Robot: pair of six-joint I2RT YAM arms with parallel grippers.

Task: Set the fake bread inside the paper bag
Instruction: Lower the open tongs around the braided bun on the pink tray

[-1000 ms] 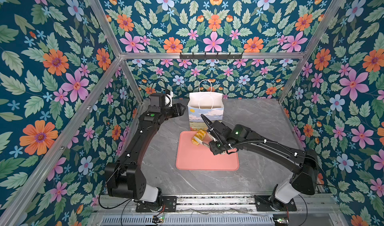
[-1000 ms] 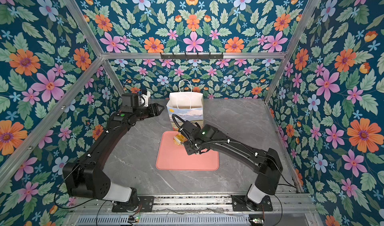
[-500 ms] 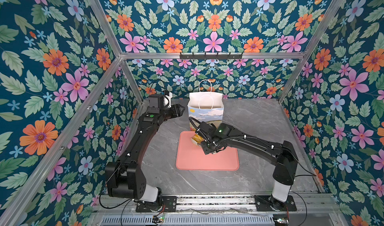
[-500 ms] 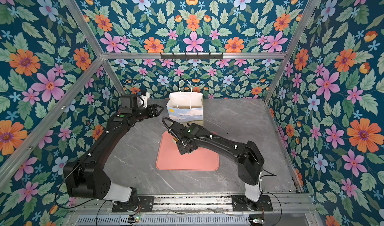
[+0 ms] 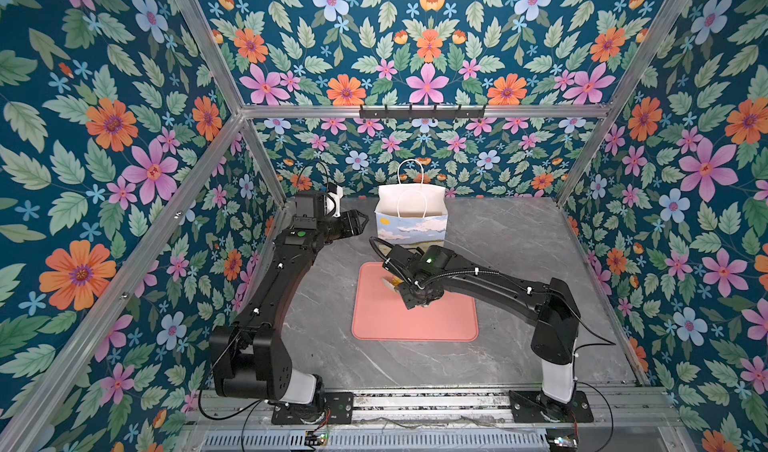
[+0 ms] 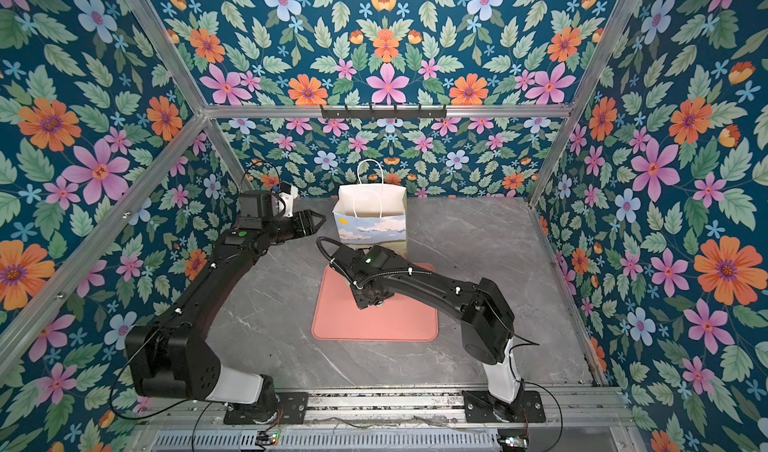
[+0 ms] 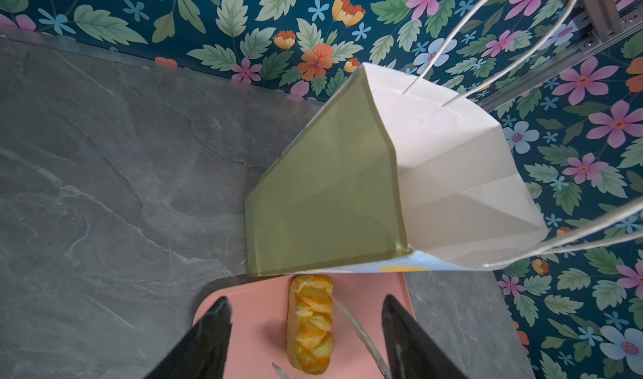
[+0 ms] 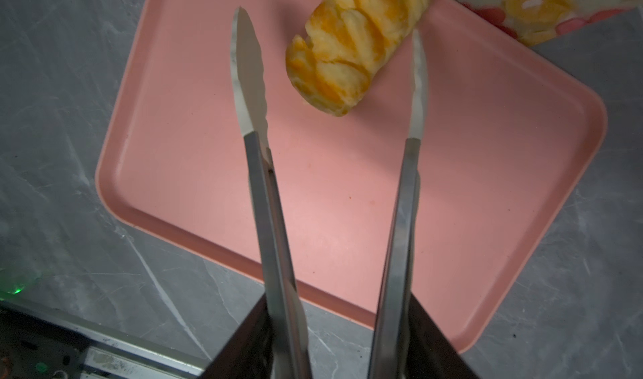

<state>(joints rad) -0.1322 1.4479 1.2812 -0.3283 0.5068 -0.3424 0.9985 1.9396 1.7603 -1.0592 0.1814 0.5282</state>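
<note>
So the braided bread (image 8: 358,43) lies on the pink tray (image 8: 313,203), just beside the upright paper bag (image 5: 411,217). The right gripper (image 8: 342,339) has its jaws grasping metal tongs (image 8: 264,192), blades spread either side of the bread. The left gripper (image 5: 360,223) hangs near the bag, jaws released, empty.

Top views overlook everything from high; close wrist views share the tray (image 8: 330,203).

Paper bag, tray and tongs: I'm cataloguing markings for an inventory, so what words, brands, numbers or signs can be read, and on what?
No readable text in any view.
On the paper bag: only a printed sun, clouds and field, no words.
On the pink tray: nothing.
On the tongs: bare metal, no stamp visible.
</note>
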